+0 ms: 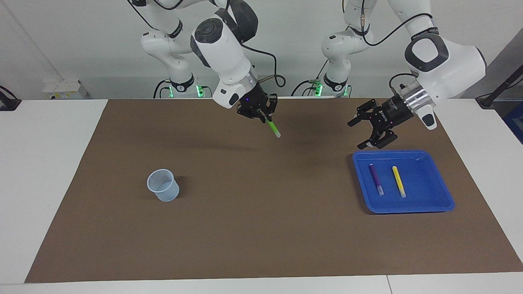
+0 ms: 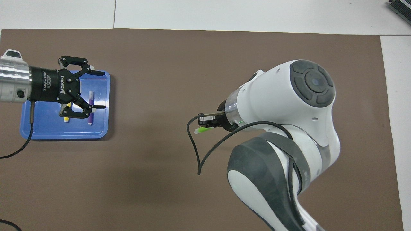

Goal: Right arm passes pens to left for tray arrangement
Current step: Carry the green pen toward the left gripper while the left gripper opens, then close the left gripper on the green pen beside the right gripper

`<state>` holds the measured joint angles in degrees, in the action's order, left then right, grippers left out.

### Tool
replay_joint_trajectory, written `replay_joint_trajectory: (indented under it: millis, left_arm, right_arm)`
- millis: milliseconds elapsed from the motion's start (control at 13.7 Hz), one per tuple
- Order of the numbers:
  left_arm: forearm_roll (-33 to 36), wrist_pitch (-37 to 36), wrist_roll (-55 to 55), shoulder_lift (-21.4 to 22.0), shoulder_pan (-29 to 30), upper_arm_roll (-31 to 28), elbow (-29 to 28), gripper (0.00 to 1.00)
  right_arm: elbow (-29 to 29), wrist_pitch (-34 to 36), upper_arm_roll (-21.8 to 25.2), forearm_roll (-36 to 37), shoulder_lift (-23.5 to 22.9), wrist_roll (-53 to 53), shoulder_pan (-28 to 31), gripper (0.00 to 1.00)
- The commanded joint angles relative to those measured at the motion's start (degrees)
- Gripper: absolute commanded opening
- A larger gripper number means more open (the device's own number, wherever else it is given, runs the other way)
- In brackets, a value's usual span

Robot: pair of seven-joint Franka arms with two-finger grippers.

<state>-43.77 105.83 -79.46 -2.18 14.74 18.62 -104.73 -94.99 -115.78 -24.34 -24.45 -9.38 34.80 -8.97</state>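
Blue tray (image 1: 443, 204) holds purple pen (image 1: 376, 178), yellow pen (image 1: 398, 180); cup (image 1: 163, 185) empty.

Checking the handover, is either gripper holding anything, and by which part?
The right gripper holds the green pen by its upper end, pale tip hanging down. The left gripper is open and empty.

A small translucent cup (image 1: 163, 185) stands upright on the brown mat (image 1: 261, 228) covering the white tabletop (image 1: 49, 171), well apart from both hands, toward the right arm's end.
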Motion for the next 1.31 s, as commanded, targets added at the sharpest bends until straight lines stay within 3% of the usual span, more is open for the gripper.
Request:
replay_joint_trajectory:
  millis: [0,219,437,1238]
  left_arm:
    - [-0.88,0.42,-0.61,3.76,-3.03,-0.6,-4.95,0.98]
    - [-0.71,-0.01,-0.87,3.94,-4.55,-0.6,-5.4,0.98]
    - [-0.71,-0.45,0.0,5.78,-6.2,-0.6,-8.73,0.97]
    - [-0.44,-2.57,-1.05,8.07,-11.39,-0.6,-10.49,0.95]
  right_arm:
    - [-0.64,-4.71,-0.01,-3.93,0.07,10.43,-2.19,0.0]
    - [-0.64,-7.09,0.08,-11.22,0.07,16.09,-2.37,0.0]
    - [-0.73,-6.83,0.08,-11.23,0.07,16.09,-2.37,0.0]
    - [-1.34,-8.41,0.08,-11.32,0.24,16.97,-3.68,0.0]
